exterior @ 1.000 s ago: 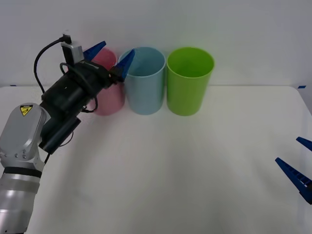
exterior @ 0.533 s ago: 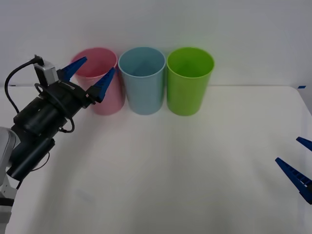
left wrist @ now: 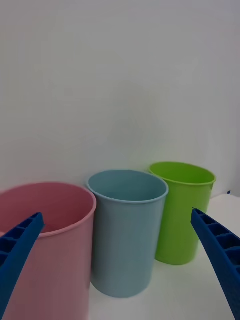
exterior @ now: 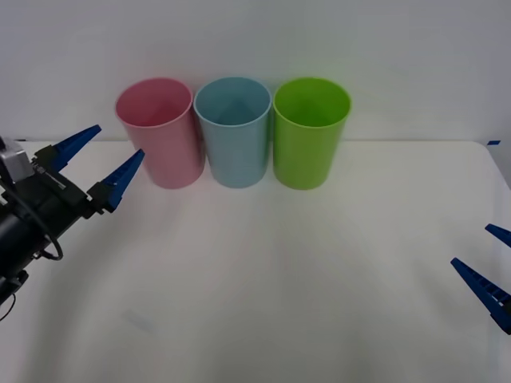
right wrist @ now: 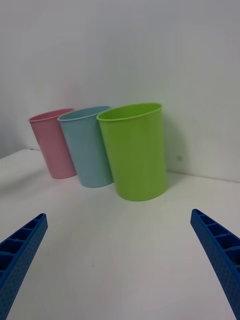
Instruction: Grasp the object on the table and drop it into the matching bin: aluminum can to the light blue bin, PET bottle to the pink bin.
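A: Nearest the robot, what are the arms doing?

B: The right claw (exterior: 489, 271) is hanging parked at the desk's right edge, its blue ribbed fingers spread and gripping nothing. The left claw (exterior: 92, 167) is also released and empty; it is raised above the left edge of the wide plain white desk (exterior: 303, 279).

A: It was elsewhere a moment ago?

B: Yes. A second ago it was up at the rims of the pink and light blue bins; since then it has been pulling back and down, away from them.

A: And farther back?

B: Three tall plastic cup-shaped bins are standing in a row against the wall: the pink bin (exterior: 157, 132), the light blue bin (exterior: 233, 132) just beside it, and a green bin (exterior: 310, 132).

A: Where is the small silver aluminum can?

B: I am not finding it on the desk or in either claw. Judging by the retreat from the rims, it is probably lying inside the light blue bin, meaning the drop is likely done.
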Controlling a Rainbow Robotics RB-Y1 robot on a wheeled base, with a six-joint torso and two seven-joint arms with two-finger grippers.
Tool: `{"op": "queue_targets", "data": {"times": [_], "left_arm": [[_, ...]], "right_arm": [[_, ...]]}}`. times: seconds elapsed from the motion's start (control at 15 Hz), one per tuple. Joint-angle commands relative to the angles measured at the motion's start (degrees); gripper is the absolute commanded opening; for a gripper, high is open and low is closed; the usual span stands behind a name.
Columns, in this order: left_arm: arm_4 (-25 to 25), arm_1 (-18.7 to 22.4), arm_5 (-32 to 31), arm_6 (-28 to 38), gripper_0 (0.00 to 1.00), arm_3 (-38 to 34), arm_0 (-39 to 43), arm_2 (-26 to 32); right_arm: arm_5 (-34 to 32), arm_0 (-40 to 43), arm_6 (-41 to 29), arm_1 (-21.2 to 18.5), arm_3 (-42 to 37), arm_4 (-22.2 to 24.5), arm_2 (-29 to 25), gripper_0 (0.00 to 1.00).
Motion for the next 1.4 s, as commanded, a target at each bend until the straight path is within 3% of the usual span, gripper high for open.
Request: {"op": "queue_targets", "data": {"times": [0.07, 0.53, 0.87, 1.4], "left_arm": [[1.17, 1.26, -5.18, -0.09, 1.00, -0.80, 3.34, 3.61], [-0.94, 3.55, -16.96, -1.59, 1.00, -0.80, 9.05, 13.63], [-0.42, 5.57, -17.92, -3.43, 1.00, -0.80, 13.27, 14.77], [0.64, 5.57, -19.33, -5.80, 1.00, -1.06, 17.49, 15.47]], "right_arm": [[0.00, 0.00, 0.00, 0.00, 0.00, 0.00, 0.00, 1.00], [0.00, 0.00, 0.00, 0.00, 0.00, 0.00, 0.00, 1.00], [0.00, 0.00, 0.00, 0.00, 0.00, 0.00, 0.00, 1.00], [0.00, 0.00, 0.00, 0.00, 0.00, 0.00, 0.00, 1.00]]}}
